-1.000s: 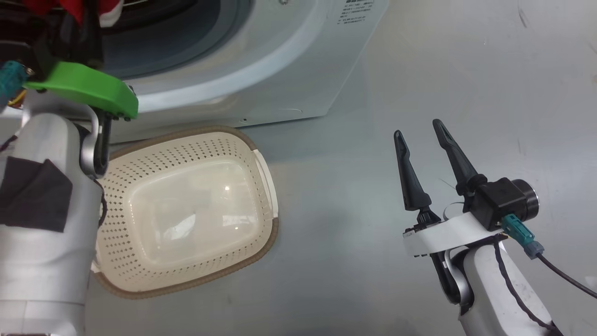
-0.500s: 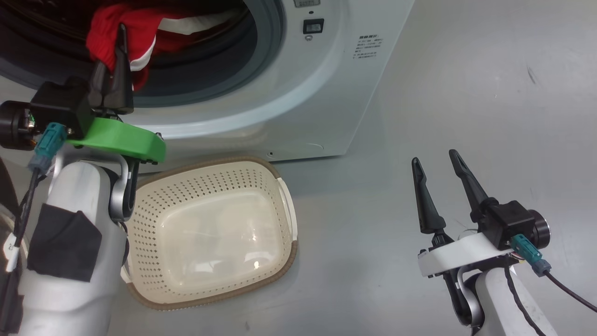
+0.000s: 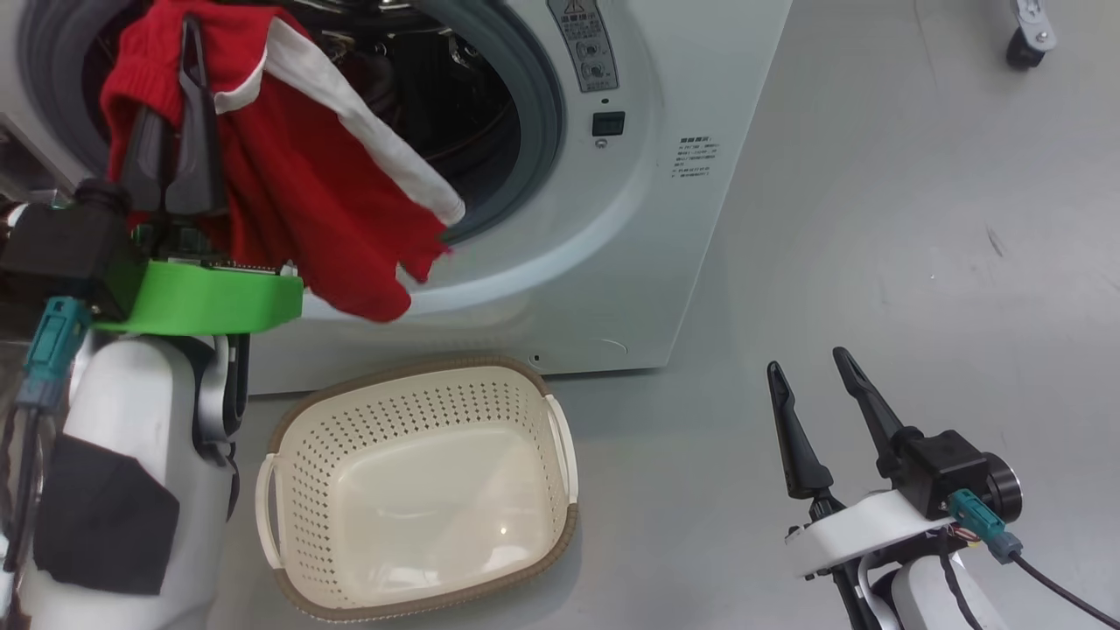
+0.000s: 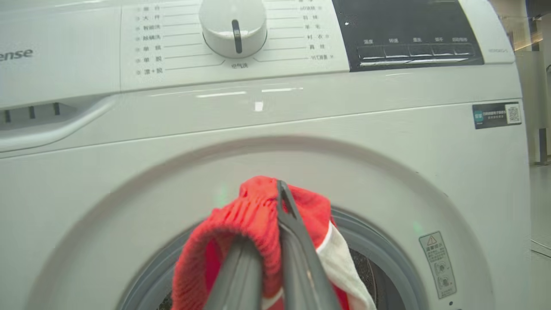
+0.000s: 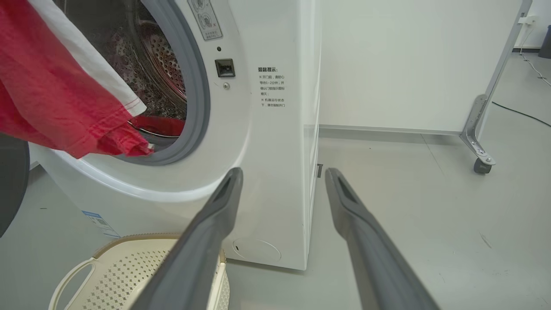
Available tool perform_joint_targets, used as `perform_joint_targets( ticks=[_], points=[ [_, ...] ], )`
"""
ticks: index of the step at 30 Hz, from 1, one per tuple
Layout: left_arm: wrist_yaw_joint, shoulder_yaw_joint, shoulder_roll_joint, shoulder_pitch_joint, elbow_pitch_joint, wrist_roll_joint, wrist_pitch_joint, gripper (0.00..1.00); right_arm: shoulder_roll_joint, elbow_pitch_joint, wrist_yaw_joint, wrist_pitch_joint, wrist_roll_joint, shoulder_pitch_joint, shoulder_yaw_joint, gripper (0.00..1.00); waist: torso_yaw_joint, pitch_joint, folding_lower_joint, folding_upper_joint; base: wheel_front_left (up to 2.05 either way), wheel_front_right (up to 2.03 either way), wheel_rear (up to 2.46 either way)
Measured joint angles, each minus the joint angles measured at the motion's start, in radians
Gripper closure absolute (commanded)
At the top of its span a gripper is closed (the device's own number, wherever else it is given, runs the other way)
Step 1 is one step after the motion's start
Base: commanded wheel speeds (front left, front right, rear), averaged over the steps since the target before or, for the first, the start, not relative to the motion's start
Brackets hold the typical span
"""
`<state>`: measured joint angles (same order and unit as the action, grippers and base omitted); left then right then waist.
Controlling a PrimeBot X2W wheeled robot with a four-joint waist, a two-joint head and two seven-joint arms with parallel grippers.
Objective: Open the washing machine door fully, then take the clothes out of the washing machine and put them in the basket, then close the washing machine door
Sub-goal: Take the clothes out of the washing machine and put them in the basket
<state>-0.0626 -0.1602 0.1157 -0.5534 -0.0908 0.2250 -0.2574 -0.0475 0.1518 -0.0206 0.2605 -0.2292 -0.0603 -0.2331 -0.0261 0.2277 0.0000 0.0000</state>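
The white washing machine (image 3: pixel 647 219) stands open, with its grey ring (image 3: pixel 534 114) around the steel drum. My left gripper (image 3: pixel 179 105) is shut on a red garment with a white stripe (image 3: pixel 315 210), which hangs in front of the opening, above the floor. In the left wrist view the red garment (image 4: pixel 254 206) wraps over the closed fingers (image 4: pixel 297 254). More red cloth (image 5: pixel 159 127) lies inside the drum. The cream basket (image 3: pixel 420 367) sits empty on the floor below the opening. My right gripper (image 3: pixel 807 360) hangs open to the right, holding nothing. The door's dark rounded edge (image 5: pixel 10 181) shows at far left.
Grey floor (image 3: pixel 875 219) stretches free to the right of the machine. A metal frame leg on a caster (image 5: pixel 480 163) stands at the far right beside a white wall panel (image 5: pixel 409 64). The machine's dial (image 4: pixel 232 26) and control panel sit above the opening.
The head camera has tilted up, so the whole picture slid down. My left gripper has drawn the red garment out of the drum; it now hangs free in front. The right gripper stayed open.
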Motion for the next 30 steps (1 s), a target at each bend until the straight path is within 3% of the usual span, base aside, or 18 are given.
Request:
perform_joint_targets(
  ticks=[7, 15, 30],
  points=[
    [-0.007, -0.004, -0.001, 0.068, 0.104, -0.017, 0.0, 1.0, 0.001, -0.003, -0.007, 0.0, 0.0, 0.03, 0.005, 0.0, 0.007, -0.045, 0.0, 0.0, 0.0, 0.0, 0.0],
    [-0.02, -0.013, -0.013, 0.204, 0.121, -0.012, 0.001, 1.0, 0.001, -0.023, -0.014, 0.0, 0.0, 0.031, 0.003, 0.0, 0.014, -0.038, 0.0, 0.0, 0.0, 0.0, 0.0],
    [-0.01, -0.051, -0.039, 0.406, -0.093, 0.1, 0.094, 1.0, 0.001, -0.065, -0.021, 0.0, 0.002, 0.006, -0.022, 0.0, -0.002, 0.063, 0.0, 0.0, 0.0, 0.0, 0.0]
  ],
)
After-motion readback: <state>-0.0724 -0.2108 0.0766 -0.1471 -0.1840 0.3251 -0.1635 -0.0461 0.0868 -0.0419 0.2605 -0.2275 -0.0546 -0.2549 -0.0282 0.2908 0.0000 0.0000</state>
